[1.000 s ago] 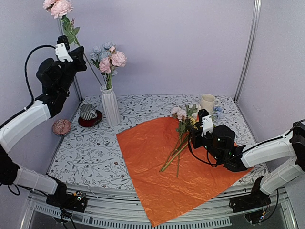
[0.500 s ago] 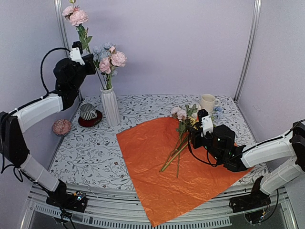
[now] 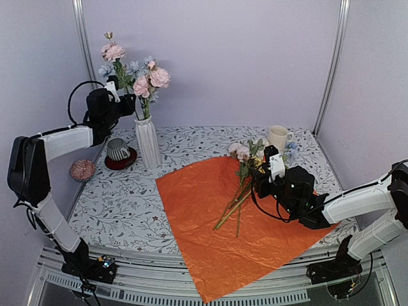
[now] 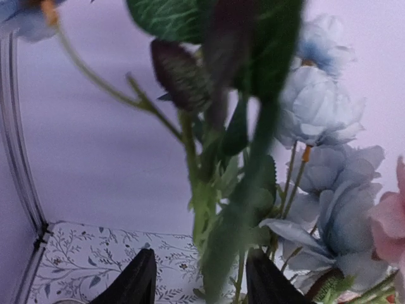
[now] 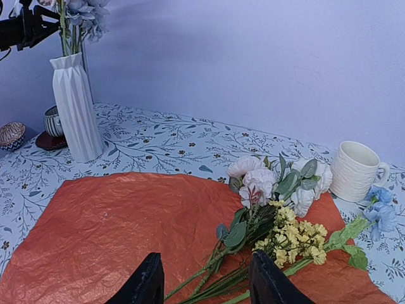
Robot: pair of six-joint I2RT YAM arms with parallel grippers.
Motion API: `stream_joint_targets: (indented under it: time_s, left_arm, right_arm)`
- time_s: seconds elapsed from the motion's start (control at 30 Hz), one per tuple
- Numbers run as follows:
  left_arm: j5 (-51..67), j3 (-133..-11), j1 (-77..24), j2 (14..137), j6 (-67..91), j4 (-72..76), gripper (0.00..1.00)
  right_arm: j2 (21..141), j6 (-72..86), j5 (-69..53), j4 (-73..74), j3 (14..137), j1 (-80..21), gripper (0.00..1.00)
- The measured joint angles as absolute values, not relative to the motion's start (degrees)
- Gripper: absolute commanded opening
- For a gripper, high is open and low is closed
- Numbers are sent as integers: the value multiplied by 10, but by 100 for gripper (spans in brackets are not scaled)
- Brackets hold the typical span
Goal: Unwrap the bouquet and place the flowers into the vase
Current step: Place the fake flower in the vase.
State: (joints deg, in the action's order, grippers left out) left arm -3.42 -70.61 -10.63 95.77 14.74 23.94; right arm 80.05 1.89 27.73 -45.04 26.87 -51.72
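Note:
The white ribbed vase point(image 3: 148, 143) stands at the back left and holds pink and pale blue flowers point(image 3: 143, 80). My left gripper point(image 3: 124, 105) sits beside those stems just above the rim. In the left wrist view it point(image 4: 201, 269) is open, with a blurred green stem point(image 4: 234, 209) between its fingers and clear of both. The bouquet lies unwrapped: its orange paper point(image 3: 217, 229) is spread flat, with loose flowers point(image 3: 245, 169) on its far edge. My right gripper point(image 5: 202, 278) hovers open well above their stems point(image 5: 221, 272).
A cream mug point(image 3: 278, 137) stands at the back right with a blue bloom point(image 5: 380, 212) beside it. A striped cup on a red saucer point(image 3: 118, 150) sits left of the vase. Near the left wall is a small pink bowl point(image 3: 82, 169).
My left arm came down and right, lowering the tall pink flower into the vase, and its jaws opened. The right arm has not moved.

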Motion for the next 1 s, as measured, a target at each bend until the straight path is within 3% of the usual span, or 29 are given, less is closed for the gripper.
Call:
stream_joint_targets:
  time_s: [0.43,1.0]
  left_arm:
    - [27,-651,-99,932,194,233,66]
    - [90,-484,-97,830,253,239,68]
  right_arm:
    - [806,16,277,-450,276,-517,49]
    - [809,15,277,-446,278,-517,50]
